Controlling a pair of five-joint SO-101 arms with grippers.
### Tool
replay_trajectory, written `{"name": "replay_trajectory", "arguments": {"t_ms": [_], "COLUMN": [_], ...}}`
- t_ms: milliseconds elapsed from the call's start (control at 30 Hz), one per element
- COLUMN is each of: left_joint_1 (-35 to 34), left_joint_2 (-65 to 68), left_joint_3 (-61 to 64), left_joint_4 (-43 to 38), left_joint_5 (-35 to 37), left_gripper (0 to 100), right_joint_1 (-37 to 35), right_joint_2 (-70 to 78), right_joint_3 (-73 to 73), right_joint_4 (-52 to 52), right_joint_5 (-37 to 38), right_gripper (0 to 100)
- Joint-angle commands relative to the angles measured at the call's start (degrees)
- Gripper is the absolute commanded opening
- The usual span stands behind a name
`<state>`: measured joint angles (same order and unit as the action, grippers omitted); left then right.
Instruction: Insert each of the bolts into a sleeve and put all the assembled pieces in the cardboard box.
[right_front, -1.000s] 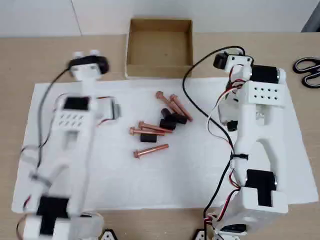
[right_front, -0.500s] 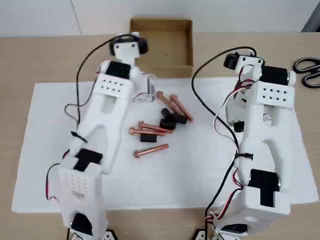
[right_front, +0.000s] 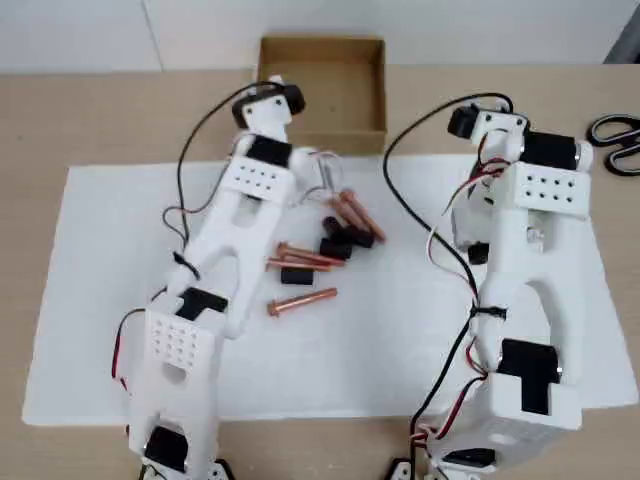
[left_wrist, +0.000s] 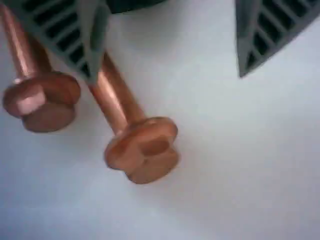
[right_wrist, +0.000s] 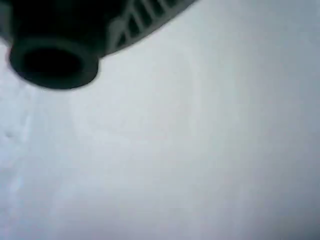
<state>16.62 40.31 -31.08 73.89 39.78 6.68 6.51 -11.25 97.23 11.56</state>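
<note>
Several copper bolts lie mid-sheet: two (right_front: 350, 212) near the box, one pair (right_front: 300, 258) and a single one (right_front: 302, 300) closer to me. Black sleeves (right_front: 337, 244) lie among them. My left gripper (right_front: 324, 172) hovers open over the two far bolts. In the left wrist view the left gripper (left_wrist: 167, 75) stands wide, and one bolt (left_wrist: 135, 140) runs under one finger (left_wrist: 85, 35), with a second bolt (left_wrist: 40, 100) beside it. My right gripper (right_front: 468, 240) is low over the sheet at the right, shut on a black sleeve (right_wrist: 54, 64). The cardboard box (right_front: 340, 90) stands at the back.
A white sheet (right_front: 380, 340) covers the table's middle. Scissors (right_front: 615, 135) lie at the far right edge. The left arm's cable loops over the sheet's left half. The front part of the sheet between the arms is bare.
The left arm swung from the sheet's left side across to the two bolts by the box. The right arm shifted only slightly.
</note>
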Motion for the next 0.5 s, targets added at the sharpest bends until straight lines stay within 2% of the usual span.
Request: {"name": "replay_trajectory", "arguments": {"t_ms": [0,133,267,467], "left_joint_1": [2.3,4.0,4.0,3.8], "left_joint_2": [-0.4,-0.1,0.0,2.6], "left_joint_3": [-2.5,-2.2,-2.2,-2.4], "left_joint_4": [-1.6,-4.0,-6.6,-6.7], "left_joint_5": [1.3,1.4,4.9,5.2], "left_gripper": [17,17,17,17], "right_joint_1": [0.5,0.3,0.4,0.6], "right_joint_2": [-3.1,-3.1,-3.2,-3.2], "right_joint_3": [-2.5,0.0,1.6,1.7], "right_joint_4": [0.7,0.3,-0.2,-0.2], "right_joint_5": [0.5,0.5,0.5,0.6], "right_gripper": [0.4,0.4,0.4,0.4]}}
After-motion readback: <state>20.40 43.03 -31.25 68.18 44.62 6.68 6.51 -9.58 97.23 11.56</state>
